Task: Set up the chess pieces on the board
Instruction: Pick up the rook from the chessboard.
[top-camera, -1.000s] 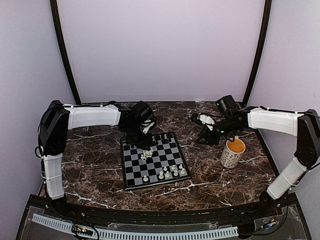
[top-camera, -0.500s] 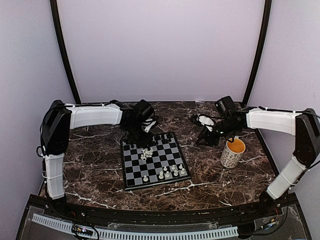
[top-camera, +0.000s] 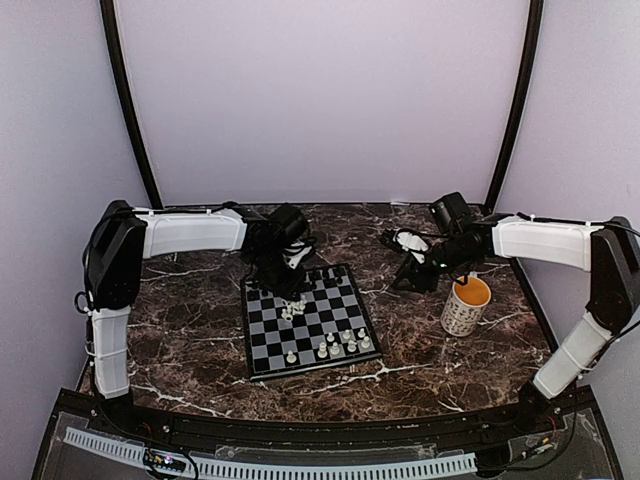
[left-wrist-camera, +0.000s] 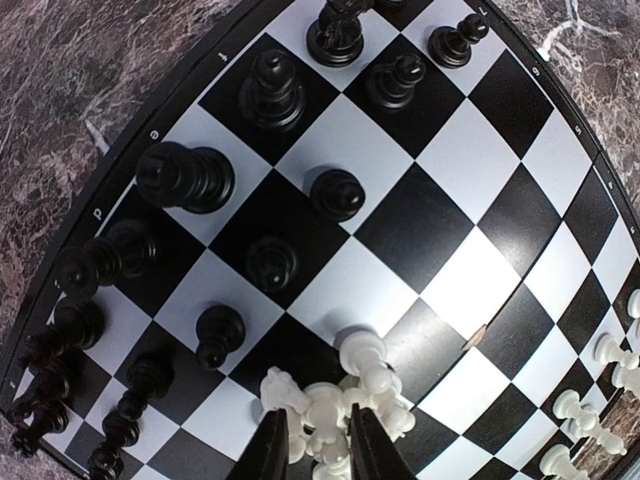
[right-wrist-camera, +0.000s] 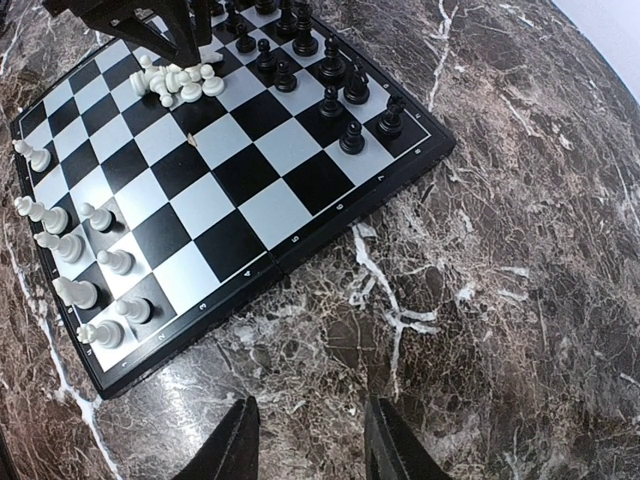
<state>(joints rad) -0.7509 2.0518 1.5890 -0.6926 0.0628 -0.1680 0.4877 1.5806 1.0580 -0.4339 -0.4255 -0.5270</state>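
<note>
I'm hovering the left gripper (left-wrist-camera: 318, 452) over the white pieces (left-wrist-camera: 335, 395) heaped mid-way along the board (right-wrist-camera: 262, 212) — fingers straddling one, though I cannot tell if they're pinching. The right gripper (right-wrist-camera: 312, 442) is hanging above the marble table (right-wrist-camera: 500, 300) beside the board, fingers spread.

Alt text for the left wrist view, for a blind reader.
The left pincer straddles a heap of toppled white pieces on the board. Black pieces stand across the picture's upper left; a few upright white pieces show at lower right.
</note>
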